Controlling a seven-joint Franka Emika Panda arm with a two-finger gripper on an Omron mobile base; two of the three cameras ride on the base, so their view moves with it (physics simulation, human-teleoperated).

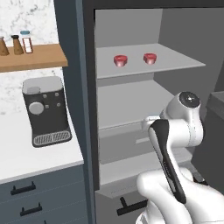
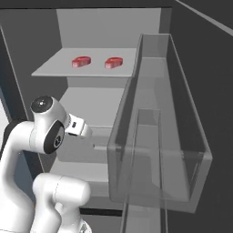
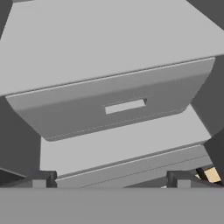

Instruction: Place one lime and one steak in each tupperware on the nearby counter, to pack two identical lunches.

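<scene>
Jaws fully spread, empty, facing fridge drawer [image 3: 118, 107] below the shelves, likely staged for reaching in. Two steaks [image 1: 120, 60] [image 1: 149, 57] resting side by side, apart, on upper shelf [image 1: 175, 61], above gripper [image 3: 109, 179].

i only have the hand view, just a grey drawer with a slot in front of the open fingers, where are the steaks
Observer: Above you. The left steak and the right steak sit side by side on the upper shelf, higher than the drawer that your open gripper faces.
Operator: anything on my right side
Observer: A clear door bin on the open door, to the right of the shelves in the right base view.
Operator: and the counter
Observer: The white counter lies left of the fridge, with a coffee machine standing on it.
</scene>
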